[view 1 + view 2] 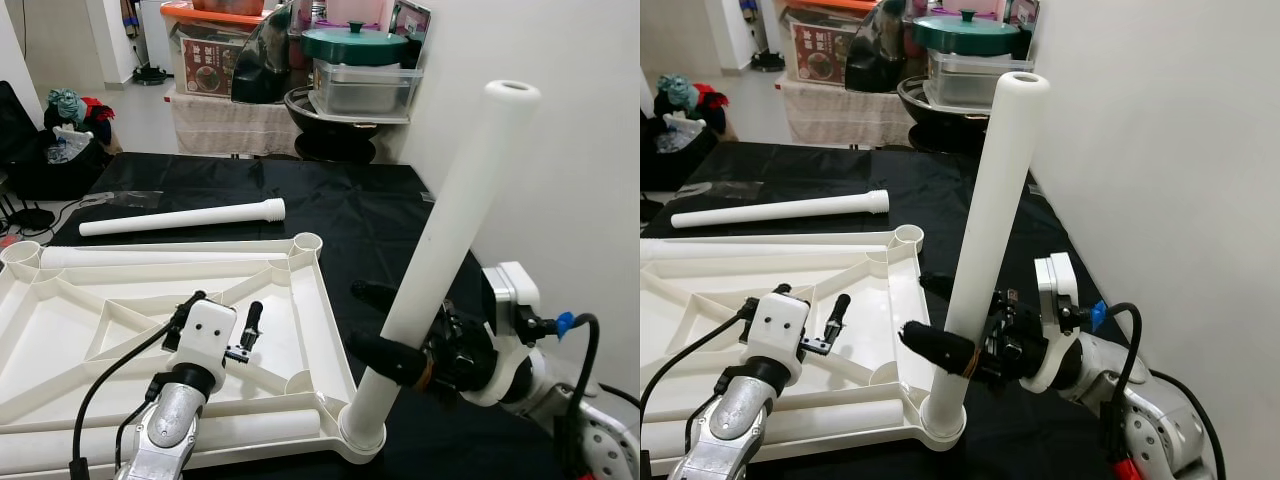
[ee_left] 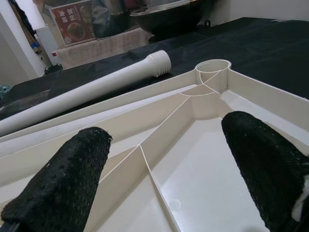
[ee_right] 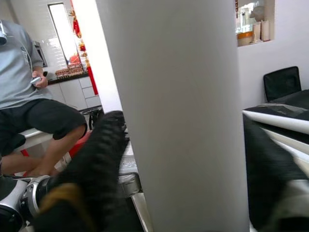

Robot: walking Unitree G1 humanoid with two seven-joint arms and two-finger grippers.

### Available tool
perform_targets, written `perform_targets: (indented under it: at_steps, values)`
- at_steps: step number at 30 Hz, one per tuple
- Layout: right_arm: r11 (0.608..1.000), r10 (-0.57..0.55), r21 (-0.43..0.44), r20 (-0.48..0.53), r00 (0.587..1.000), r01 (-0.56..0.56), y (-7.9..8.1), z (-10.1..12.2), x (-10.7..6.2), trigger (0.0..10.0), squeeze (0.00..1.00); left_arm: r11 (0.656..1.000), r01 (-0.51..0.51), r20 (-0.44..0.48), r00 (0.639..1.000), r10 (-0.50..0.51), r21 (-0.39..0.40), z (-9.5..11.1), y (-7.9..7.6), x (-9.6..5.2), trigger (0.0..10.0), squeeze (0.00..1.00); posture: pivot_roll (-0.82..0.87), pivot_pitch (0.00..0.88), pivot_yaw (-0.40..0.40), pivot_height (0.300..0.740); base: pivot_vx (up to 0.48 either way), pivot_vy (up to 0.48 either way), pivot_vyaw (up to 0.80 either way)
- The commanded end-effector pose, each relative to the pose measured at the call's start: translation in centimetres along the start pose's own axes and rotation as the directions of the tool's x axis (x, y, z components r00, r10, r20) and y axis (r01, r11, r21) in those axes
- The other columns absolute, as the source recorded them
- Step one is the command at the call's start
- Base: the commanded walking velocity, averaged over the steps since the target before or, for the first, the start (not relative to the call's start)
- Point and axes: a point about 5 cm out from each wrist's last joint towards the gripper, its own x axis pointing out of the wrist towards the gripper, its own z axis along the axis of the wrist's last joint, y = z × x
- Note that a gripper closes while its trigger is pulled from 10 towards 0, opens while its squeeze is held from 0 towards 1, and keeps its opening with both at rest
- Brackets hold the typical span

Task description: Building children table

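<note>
The white tabletop (image 1: 60, 300) lies upside down on the black-covered bench (image 1: 360, 210), ribs upward, with a round socket at each corner. The left tool (image 1: 222, 318) hovers over its ribbed inner panel, fingers spread apart and gripping nothing; in the left wrist view its two black fingertips (image 2: 63, 179) frame the far corner socket (image 2: 213, 68). Beyond this tool, a spare leg (image 1: 180, 217) lies loose on the cloth, just past the tabletop's far rail, and further legs seem to rest along the top's rails.

To the right of that tool, a standing leg (image 1: 440, 250) rises from the near right corner socket (image 1: 361, 428), leaning away towards the wall rather than upright. The right tool (image 1: 385, 325) stands open around its lower part, one finger on each side, just above the socket.

The step in hand looks like seating this first leg. The next move probably calls for the right tool to bring the leg upright and press or twist it home, since a tilted leg may bind in the socket. The left tool could steady the tabletop, as a push might slide it across the cloth.
</note>
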Motion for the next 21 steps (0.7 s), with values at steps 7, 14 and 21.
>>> perform_targets:
  at_steps: [7, 14, 21]
  values:
    - [0.948, -0.312, -0.041, 0.094, 0.945, 0.317, -3.0, -0.3, 0.2, 0.0, 0.00, 1.000, 0.008, -0.008, 1.000, -0.008, 0.014, -0.3, 0.0, -0.1, 10.0, 0.00, 0.10, 0.000, -0.095, 0.740, 0.000, 0.000, 0.00]
    - [0.754, -0.625, -0.218, 0.050, 0.779, 0.619, -4.6, -1.7, 0.9, 0.0, 0.00, 1.000, -0.007, -0.010, 1.000, 0.007, 0.018, -0.3, 0.4, 0.0, 10.0, 0.00, 0.10, 0.000, -0.088, 0.740, 0.000, 0.000, 0.00]
    - [0.411, -0.912, -0.290, -0.126, 0.391, 0.864, -6.4, -5.5, -0.8, 0.0, 0.00, 1.000, -0.006, -0.010, 1.000, 0.006, 0.023, -0.3, 0.4, 0.2, 10.0, 0.00, 0.10, 0.000, -0.089, 0.740, 0.000, 0.000, 0.00]
